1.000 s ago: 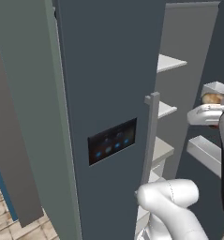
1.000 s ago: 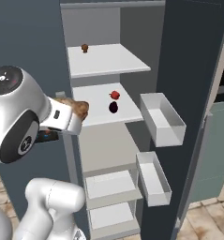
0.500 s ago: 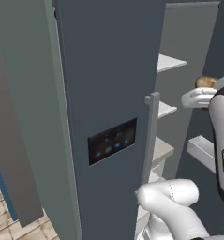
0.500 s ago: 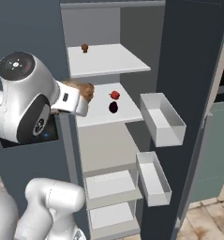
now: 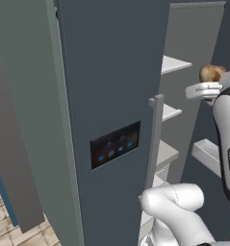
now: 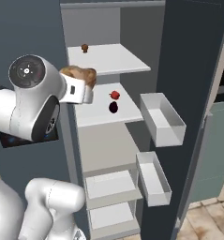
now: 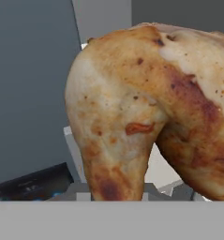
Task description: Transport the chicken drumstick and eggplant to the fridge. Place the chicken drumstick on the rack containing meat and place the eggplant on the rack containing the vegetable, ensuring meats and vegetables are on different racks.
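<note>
jaws (image 6: 87,85) closed on the chicken drumstick (image 6: 78,75), holding it up in front of the open fridge (image 6: 188,93), level with the gap between the top shelf (image 6: 108,58) and the second shelf (image 6: 101,110); fingertips themselves are hidden behind the meat, drumstick sits at the tip of the white hand. From the left base view the drumstick (image 5: 210,73) pokes out just past the closed slate-grey door (image 5: 111,72) with its black panel of blue lights (image 5: 115,145) and long vertical handle (image 5: 154,139). Hand view: drumstick (image 7: 146,108) right up against the lens, golden-brown with darker spots, fridge shelf edge behind. Eggplant (image 6: 113,108) lies on the second shelf, just beside a small red item (image 6: 115,95). A small brown meat-like lump (image 6: 85,48) sits at the back left of the top shelf. Two pale door bins (image 6: 162,119) hang on the open door to the right
</note>
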